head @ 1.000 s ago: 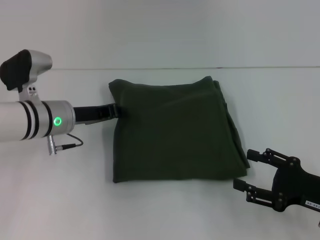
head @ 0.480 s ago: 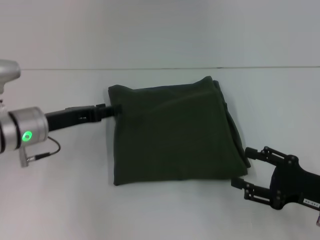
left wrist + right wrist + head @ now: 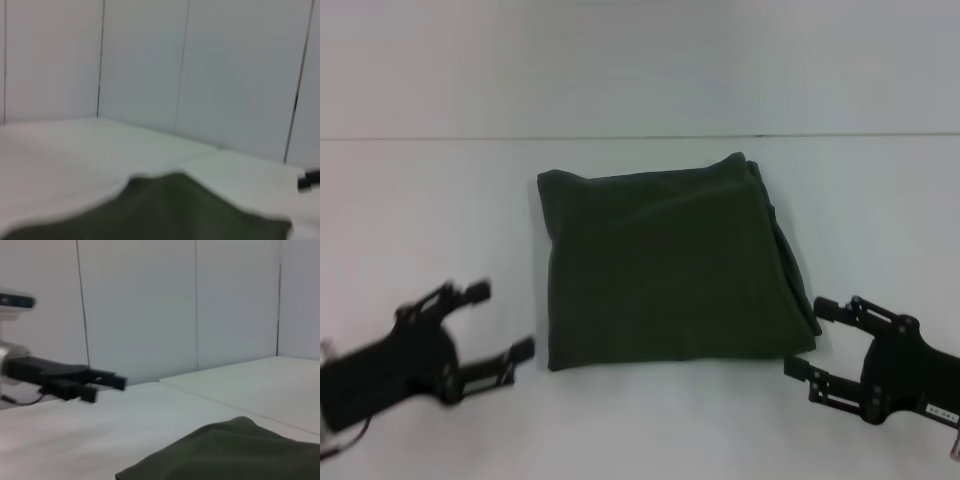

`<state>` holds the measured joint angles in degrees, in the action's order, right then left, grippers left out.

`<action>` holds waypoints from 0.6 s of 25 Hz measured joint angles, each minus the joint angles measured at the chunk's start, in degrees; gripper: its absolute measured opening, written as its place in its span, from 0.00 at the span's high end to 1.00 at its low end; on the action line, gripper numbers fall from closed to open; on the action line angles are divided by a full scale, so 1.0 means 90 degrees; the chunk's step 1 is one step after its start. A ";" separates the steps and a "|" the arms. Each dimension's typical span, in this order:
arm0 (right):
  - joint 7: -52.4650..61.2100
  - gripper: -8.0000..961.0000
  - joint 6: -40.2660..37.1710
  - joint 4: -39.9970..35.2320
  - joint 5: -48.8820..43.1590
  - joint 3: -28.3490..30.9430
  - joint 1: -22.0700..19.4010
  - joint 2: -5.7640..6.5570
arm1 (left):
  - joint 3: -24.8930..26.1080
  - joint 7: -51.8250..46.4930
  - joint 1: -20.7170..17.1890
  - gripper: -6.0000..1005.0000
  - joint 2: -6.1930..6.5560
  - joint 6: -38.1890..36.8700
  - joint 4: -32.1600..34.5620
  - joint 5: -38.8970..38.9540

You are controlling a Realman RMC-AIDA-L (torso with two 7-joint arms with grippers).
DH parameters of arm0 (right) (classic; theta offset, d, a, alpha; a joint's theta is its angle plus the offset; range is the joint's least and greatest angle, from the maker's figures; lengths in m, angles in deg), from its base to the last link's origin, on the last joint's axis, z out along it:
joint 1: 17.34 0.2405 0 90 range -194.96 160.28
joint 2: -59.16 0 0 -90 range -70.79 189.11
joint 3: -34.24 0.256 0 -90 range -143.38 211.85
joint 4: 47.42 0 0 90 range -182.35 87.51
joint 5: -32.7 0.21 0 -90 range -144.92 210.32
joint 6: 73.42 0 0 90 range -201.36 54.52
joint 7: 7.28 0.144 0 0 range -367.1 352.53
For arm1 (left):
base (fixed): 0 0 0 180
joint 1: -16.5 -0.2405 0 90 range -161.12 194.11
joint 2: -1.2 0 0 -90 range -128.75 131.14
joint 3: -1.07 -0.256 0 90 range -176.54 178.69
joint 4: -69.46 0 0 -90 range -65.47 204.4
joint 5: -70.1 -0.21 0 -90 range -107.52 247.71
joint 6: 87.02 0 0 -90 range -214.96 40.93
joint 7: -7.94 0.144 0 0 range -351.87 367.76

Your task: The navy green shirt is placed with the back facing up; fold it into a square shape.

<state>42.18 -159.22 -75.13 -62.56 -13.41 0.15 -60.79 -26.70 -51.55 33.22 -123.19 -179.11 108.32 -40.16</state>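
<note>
Currently, the shirt point(image 3: 670, 265) is lying flat on the white table point(image 3: 430, 220), roughly at its centre and somewhat toward the far edge. It is presenting a compact, nearly square outline with a plain olive upper face; no sleeves or collar are showing. The edge facing the table's right side is showing stacked layers that are spreading slightly toward the near right corner of the bundle, and the far right corner is standing a little proud. On this evidence the folding is judged to be essentially complete; at most, a small tidying of the right-hand layers is remaining.

The left claw point(image 3: 502, 322) is sitting low over the table near its front left corner, just beside the shirt's near left corner but not touching it. Its fingers are spread wide and are holding nothing. The right wrist view is showing this claw point(image 3: 106, 384) farther off, above bare table.

The right claw point(image 3: 812, 340) is resting near the front right corner of the table, with its fingers spread wide and empty. Its tips are sitting very close to the shirt's near right corner; whether they are actually touching the cloth cannot be determined.

Both wrist views are showing the shirt's folded edge lying on the table.
</note>
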 joint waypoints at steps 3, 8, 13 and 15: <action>-0.0186 0.14 0.0052 0.0087 -0.0024 0.0011 -0.0153 0.0008 | 0.0267 0.0101 -0.0280 0.09 -0.0015 -0.0055 -0.0075 -0.0658; -0.0604 0.14 0.0456 0.0266 -0.0026 0.0045 -0.0360 0.0012 | 0.0843 0.0559 -0.0418 0.05 -0.0011 -0.0115 -0.0445 -0.1194; -0.0619 0.14 0.0775 0.0374 -0.0030 0.0106 -0.0351 0.0014 | 0.0976 0.0751 -0.0380 0.05 0.0004 -0.0403 -0.0522 -0.1184; -0.0624 0.14 0.0820 0.0422 -0.0007 0.0157 -0.0335 0.0004 | 0.0960 0.0754 -0.0324 0.05 0.0009 -0.0445 -0.0533 -0.1185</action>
<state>36.56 -151.84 -71.33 -62.63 -12.00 -2.86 -60.76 -18.06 -44.76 30.30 -123.11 -183.12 103.52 -50.83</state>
